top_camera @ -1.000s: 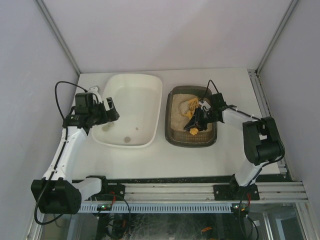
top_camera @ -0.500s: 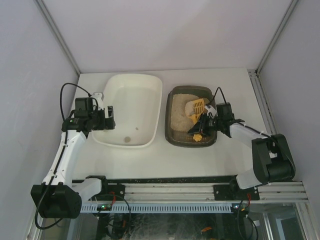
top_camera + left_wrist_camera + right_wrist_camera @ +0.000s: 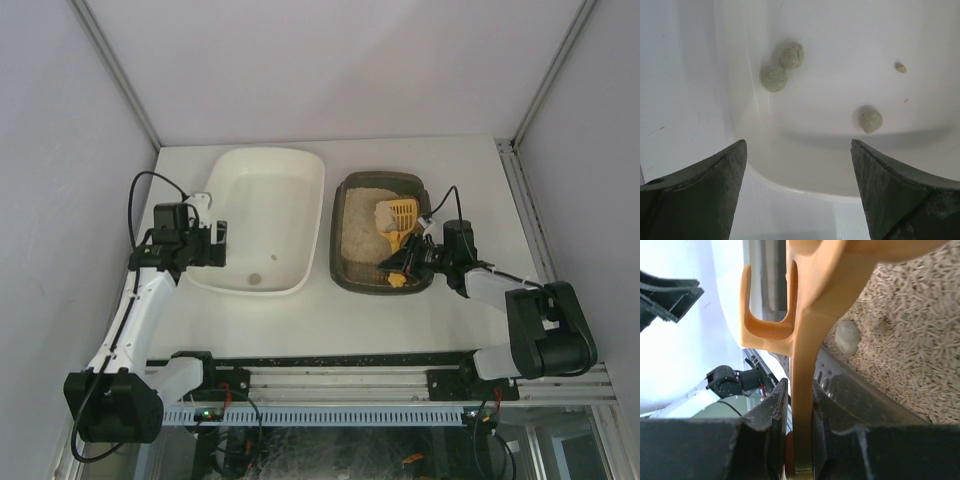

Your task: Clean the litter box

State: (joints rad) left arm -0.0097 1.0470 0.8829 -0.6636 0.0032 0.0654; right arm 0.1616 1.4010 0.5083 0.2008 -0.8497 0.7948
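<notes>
The litter box (image 3: 337,240) sits on the counter (image 3: 460,170) just right of the white tub (image 3: 300,190), with pale litter (image 3: 900,315) spread inside it. The right end effector (image 3: 405,262) hangs over the box's near right rim, and its fingers are pressed against the flat handle of a yellow-orange scoop (image 3: 402,213). The scoop's slotted head reaches toward the far right part of the box. In the right wrist view, a grey clump (image 3: 846,336) lies in the litter just beside the handle. The left end effector (image 3: 215,245) is well apart from the box, with its fingers spread wide over the tub's near left rim. Three greenish balls (image 3: 775,79) rest inside the tub.
</notes>
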